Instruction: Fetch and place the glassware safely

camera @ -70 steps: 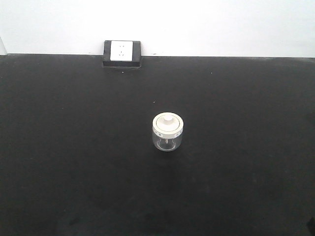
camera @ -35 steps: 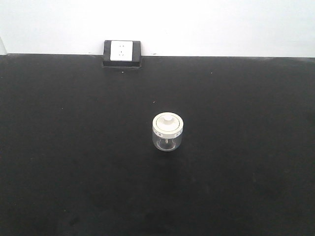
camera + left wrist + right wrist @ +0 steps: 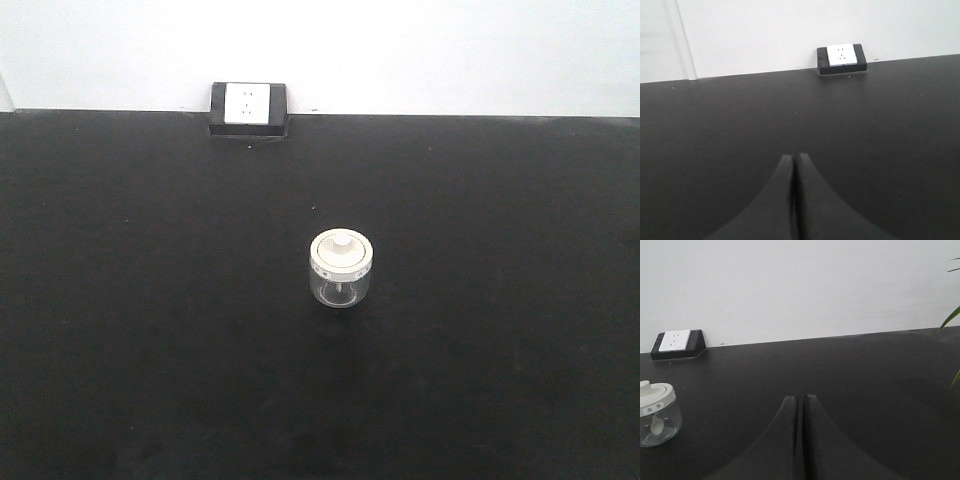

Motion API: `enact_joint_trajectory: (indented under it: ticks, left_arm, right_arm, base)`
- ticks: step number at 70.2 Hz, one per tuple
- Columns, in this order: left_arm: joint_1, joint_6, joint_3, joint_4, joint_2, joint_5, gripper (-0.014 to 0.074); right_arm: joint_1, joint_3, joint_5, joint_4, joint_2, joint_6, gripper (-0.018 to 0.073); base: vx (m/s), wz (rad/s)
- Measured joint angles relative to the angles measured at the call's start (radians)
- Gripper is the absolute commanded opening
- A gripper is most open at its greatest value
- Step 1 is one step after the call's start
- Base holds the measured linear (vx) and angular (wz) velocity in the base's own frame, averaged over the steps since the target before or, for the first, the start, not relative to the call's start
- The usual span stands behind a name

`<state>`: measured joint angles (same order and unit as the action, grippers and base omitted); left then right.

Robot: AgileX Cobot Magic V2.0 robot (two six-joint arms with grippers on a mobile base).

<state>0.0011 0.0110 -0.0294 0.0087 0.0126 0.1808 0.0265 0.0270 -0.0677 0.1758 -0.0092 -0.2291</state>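
Black table bears lidded jar (upright).

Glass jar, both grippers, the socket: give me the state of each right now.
glass jar: upright on the black table, lid on, not held.
left gripper: shut, empty.
right gripper: shut, empty, jar to its left.
power socket: at the table's back edge, nothing plugged in.

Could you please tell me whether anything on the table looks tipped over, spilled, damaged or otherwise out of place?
Nothing stands out. The jar stands upright on the black table with its lid seated level, no spill around it. The socket box sits at the table's far edge. Both tools, left and right, are shut and empty.
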Motion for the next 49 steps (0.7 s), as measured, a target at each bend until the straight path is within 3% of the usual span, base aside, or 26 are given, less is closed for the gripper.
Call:
enact_joint_trajectory:
  ticks: [49]
  left_arm:
    - [0.0, 0.0, 0.0, 0.0, 0.0, 0.0, -0.0007]
  right_arm:
    - [0.0, 0.0, -0.003, 0.0, 0.0, 0.0, -0.0003]
  base:
    - [0.0, 0.0]
